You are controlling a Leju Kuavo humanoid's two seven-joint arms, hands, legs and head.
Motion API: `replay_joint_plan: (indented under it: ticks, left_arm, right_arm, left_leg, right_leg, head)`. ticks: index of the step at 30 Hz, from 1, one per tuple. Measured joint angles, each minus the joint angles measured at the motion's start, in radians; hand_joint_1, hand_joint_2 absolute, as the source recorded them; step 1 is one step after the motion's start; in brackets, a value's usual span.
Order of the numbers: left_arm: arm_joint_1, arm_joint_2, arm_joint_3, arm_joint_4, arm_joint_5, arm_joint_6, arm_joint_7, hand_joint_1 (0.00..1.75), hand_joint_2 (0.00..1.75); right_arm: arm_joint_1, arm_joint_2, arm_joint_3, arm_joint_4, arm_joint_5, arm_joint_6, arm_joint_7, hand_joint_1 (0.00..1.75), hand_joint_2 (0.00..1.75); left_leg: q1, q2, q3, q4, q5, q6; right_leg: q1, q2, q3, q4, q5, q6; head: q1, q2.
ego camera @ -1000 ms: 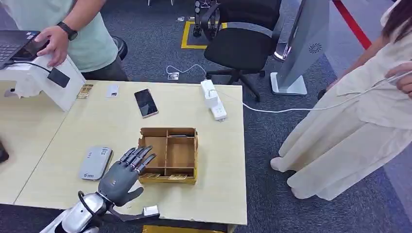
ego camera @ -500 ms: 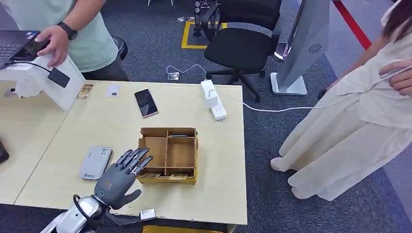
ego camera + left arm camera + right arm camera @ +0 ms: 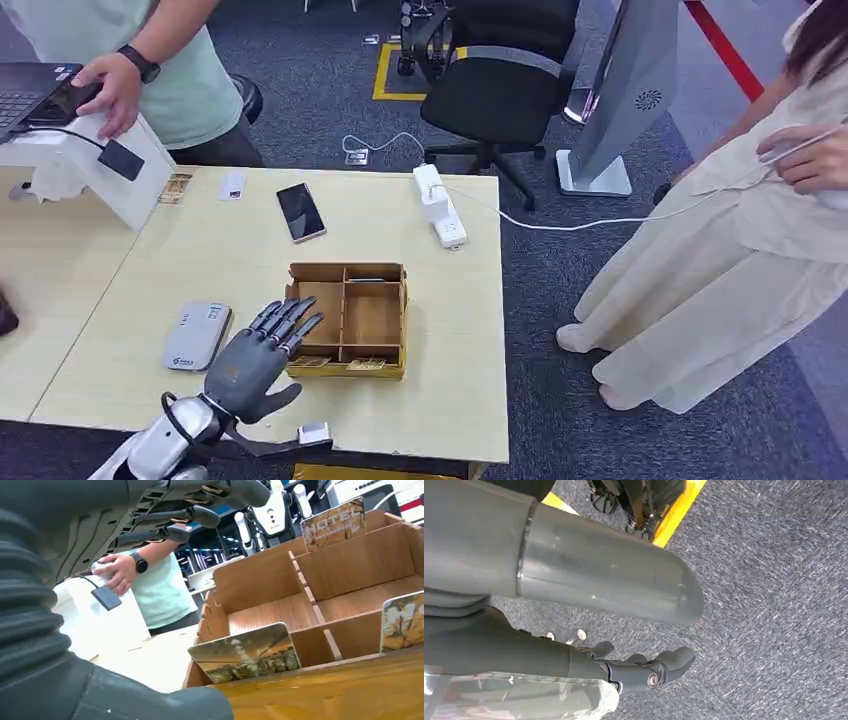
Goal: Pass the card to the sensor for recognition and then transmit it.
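1. Progress: barely begun; the grey left hand (image 3: 262, 352) hovers empty, fingers spread, beside the brown cardboard divided box (image 3: 348, 318).
2. The printed card (image 3: 245, 652) stands in the box's near slot, ungrasped.
3. Remaining: grasp, present to the white sensor stand (image 3: 95, 165), hand over.
4. The right hand (image 3: 644, 672) hangs open above the floor.

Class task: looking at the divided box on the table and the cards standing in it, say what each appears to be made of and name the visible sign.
Divided box: probably cardboard or thin wood, matte brown; the left wrist view shows raw slotted edges. Cards: likely glossy plastic or coated card, thin, stiff, printed with pictures.
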Motion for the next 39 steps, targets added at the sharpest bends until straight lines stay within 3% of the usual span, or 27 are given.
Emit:
replay_joint_plan:
  ticks: [20, 39]
  left_arm:
    - [-0.024, -0.047, -0.008, 0.074, 0.003, -0.001, 0.001, 0.0, 1.75]
    - [-0.023, -0.049, -0.008, 0.083, -0.01, 0.016, 0.006, 0.0, 1.75]
  right_arm:
    - [-0.001, 0.0, 0.0, 0.0, 0.011, 0.01, 0.001, 0.0, 0.0]
    - [0.0, 0.0, 0.0, 0.0, 0.011, 0.014, 0.002, 0.0, 0.0]
  left_leg:
    - [0.0, 0.0, 0.0, 0.0, 0.0, 0.0]
    - [0.0, 0.0, 0.0, 0.0, 0.0, 0.0]
  right_leg:
    - [0.0, 0.0, 0.0, 0.0, 0.0, 0.0]
    - [0.0, 0.0, 0.0, 0.0, 0.0, 0.0]
  head:
    - [0.0, 0.0]
    - [0.0, 0.0]
